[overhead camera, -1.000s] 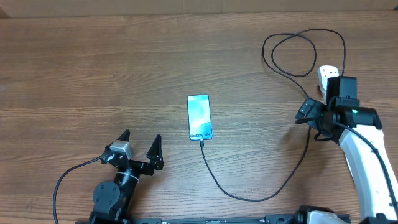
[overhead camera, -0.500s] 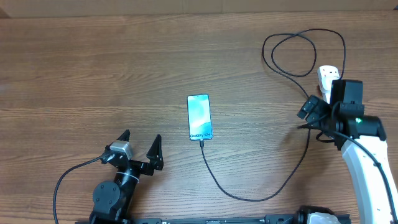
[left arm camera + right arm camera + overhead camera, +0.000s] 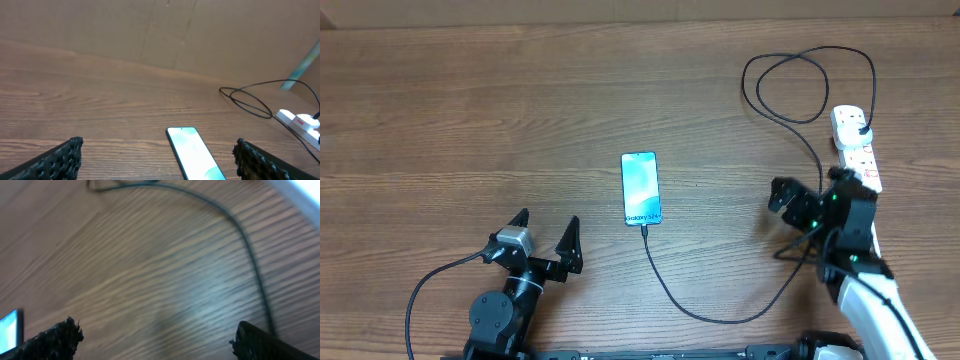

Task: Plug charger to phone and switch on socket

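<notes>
The phone lies flat mid-table with its teal screen lit, and also shows in the left wrist view. The black charger cable runs from the phone's near end, curves right and loops up to its plug in the white socket strip. The cable also shows in the right wrist view. My left gripper is open and empty, near the front edge, left of the phone. My right gripper is open and empty, above the cable, left of and nearer than the socket.
The wooden table fills the view. The cable's loop lies at the back right. A cardboard wall stands behind the table.
My right arm has pulled back from the socket strip, to the left and down. More of the strip now shows. The left arm, phone and cable have not moved.
</notes>
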